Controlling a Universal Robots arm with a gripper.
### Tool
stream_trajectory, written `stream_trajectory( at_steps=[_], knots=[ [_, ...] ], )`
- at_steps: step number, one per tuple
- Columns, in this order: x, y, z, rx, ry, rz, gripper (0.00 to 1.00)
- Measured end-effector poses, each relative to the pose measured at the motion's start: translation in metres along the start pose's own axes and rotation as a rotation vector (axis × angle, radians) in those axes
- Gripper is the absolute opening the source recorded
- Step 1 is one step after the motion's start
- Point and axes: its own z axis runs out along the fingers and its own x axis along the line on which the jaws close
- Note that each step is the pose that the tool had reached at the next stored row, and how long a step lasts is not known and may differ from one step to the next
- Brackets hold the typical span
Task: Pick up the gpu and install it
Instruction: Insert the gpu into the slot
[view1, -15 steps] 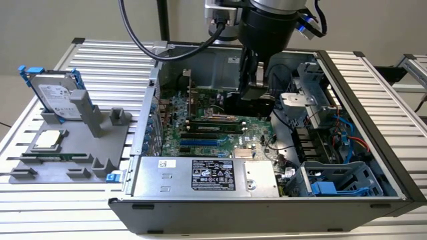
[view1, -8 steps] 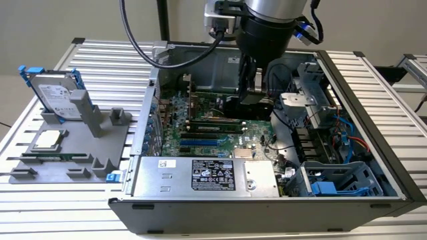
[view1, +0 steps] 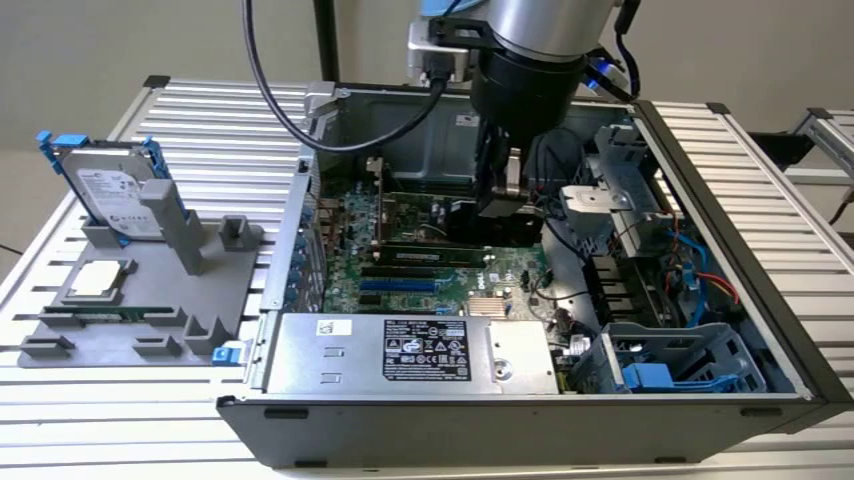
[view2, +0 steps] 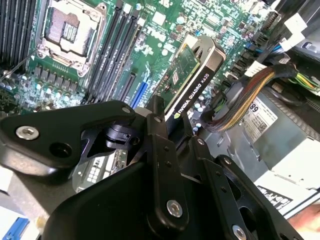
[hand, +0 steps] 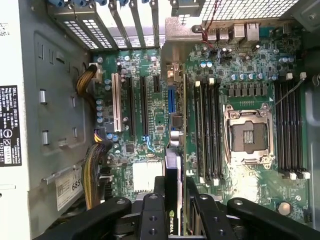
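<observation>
A white ribbed metal table (view1: 747, 130) carries everything and spreads well beyond the tool (view1: 501, 205). On it lies an open dark grey computer case (view1: 534, 440), and the tool hangs down inside it. Under the tool, a green motherboard (view1: 350, 262) covers the case floor. A silver box-shaped power supply (view1: 400, 355) sits near the tool, closer to the exterior camera. Well apart from the tool, towards the exterior view's left, a grey moulded holder (view1: 134, 290) bears a silver hard drive in a blue frame (view1: 114, 190). The gpu (view2: 192, 85), a green circuit card with a black cooler block, stands on edge between the tool's black fingers (view2: 162, 165), which are clamped on it. It lines up with the blue slot (hand: 172, 100), beside the black memory slots (hand: 207, 130). Its edge is still above that slot, not yet in it.
</observation>
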Motion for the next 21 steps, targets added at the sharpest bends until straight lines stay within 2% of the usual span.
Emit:
stream_trajectory(
  at_steps=[11, 21],
  knots=[
    [0.0, -0.0007, 0.0125, 0.0002, -0.0001, 0.0, 0.0],
    [0.0, -0.0008, 0.0132, 0.0002, 0.0, 0.0, 0.0]
  ],
)
